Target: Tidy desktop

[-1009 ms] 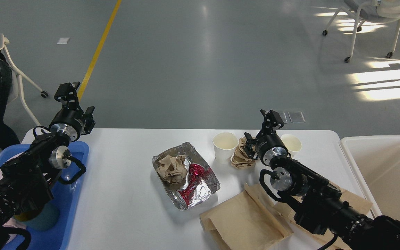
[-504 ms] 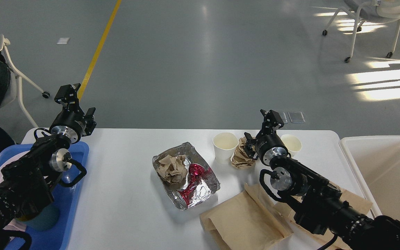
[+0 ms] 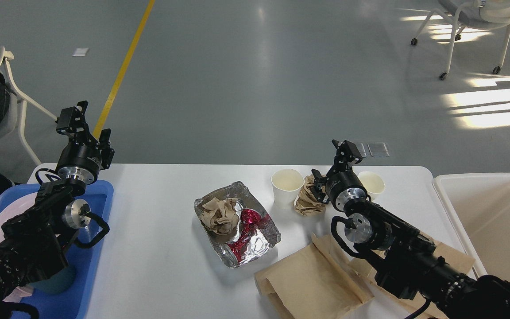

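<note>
The white desktop (image 3: 157, 248) carries a crumpled foil tray (image 3: 261, 241) at its middle, with a brown paper wad (image 3: 219, 215) and a red wrapper (image 3: 248, 220) in it. A white paper cup (image 3: 287, 186) stands behind the tray, next to a crumpled brown paper ball (image 3: 306, 197). My right gripper (image 3: 332, 161) hangs open just above and right of that ball, holding nothing. A second cup (image 3: 372, 182) sits behind it. My left gripper (image 3: 86, 129) is open and empty, raised over the desktop's far left corner.
A blue tray (image 3: 93, 252) at the left holds a white plate (image 3: 9, 217) and a teal cup (image 3: 56, 280), partly under my left arm. Flat brown paper bags (image 3: 312, 279) lie at the front right. An off-white bin (image 3: 494, 221) stands off the right edge.
My left gripper has risen and shifted left, away from the blue tray's far corner. The right arm and the desktop's items have not moved.
</note>
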### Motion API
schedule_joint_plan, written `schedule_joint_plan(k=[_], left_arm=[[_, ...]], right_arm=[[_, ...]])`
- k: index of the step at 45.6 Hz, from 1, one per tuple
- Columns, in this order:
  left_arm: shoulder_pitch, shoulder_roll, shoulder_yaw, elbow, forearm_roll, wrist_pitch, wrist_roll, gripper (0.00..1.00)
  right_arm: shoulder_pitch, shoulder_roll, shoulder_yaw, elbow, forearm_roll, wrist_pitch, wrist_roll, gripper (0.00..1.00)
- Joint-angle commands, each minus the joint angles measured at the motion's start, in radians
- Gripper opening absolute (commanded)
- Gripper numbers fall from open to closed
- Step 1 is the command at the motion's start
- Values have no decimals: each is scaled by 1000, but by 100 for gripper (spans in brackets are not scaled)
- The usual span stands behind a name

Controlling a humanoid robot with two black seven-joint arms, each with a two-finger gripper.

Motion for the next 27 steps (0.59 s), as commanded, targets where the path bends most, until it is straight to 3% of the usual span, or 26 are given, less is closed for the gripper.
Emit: schedule_joint_plan(k=[1, 27], left_arm=[[0, 0, 0, 0, 0, 0, 0, 97], [0, 0, 0, 0, 0, 0, 0, 97]], right_arm=[[1, 0, 0, 0, 0, 0, 0, 100], [-1, 0, 0, 0, -1, 0, 0, 100]])
